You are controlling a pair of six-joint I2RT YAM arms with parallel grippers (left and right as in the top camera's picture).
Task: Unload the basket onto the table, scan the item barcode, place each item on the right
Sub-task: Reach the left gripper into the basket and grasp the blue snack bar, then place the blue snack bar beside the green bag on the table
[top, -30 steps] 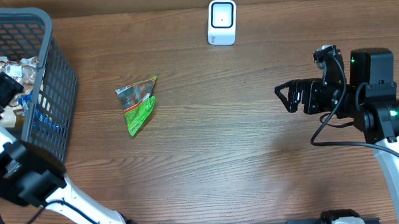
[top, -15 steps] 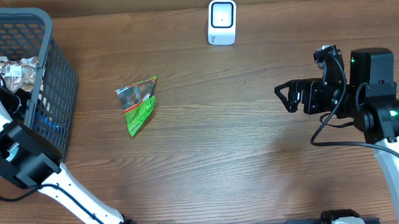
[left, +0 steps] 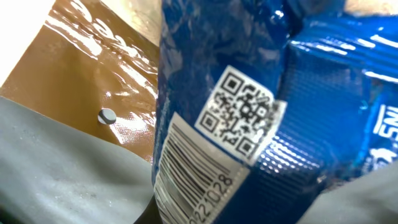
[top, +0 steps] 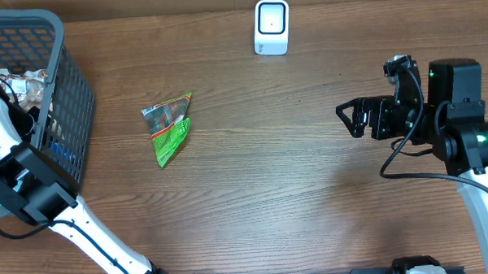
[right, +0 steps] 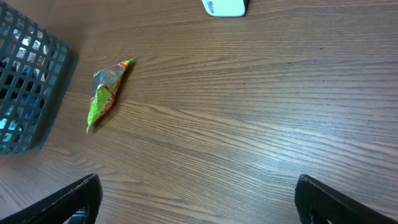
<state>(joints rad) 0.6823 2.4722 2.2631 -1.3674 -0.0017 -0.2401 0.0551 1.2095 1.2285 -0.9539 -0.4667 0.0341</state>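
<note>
The item in the left wrist view is a shiny blue packet point(left: 298, 93) with a white label carrying a QR code and a barcode point(left: 193, 174). My left gripper point(left: 236, 208) is shut on it. In the overhead view that arm reaches down into the grey basket point(top: 73, 86) and the hand is hidden among the goods. A white scanner point(top: 272, 27) stands at the table's far edge. My right gripper point(top: 349, 117) hovers open at the right, nothing between its fingers point(right: 78, 196).
A green and red snack packet point(top: 169, 127) lies on the wood between basket and scanner, also seen from the right wrist point(right: 104, 93). The basket holds several other packets, one brown point(left: 99, 81). The basket's corner point(right: 28, 81) and the scanner's base point(right: 225, 6) show in the right wrist view.
My left arm has come down into the basket and its jaws have closed on the blue packet. The right arm and the green packet have not moved.
</note>
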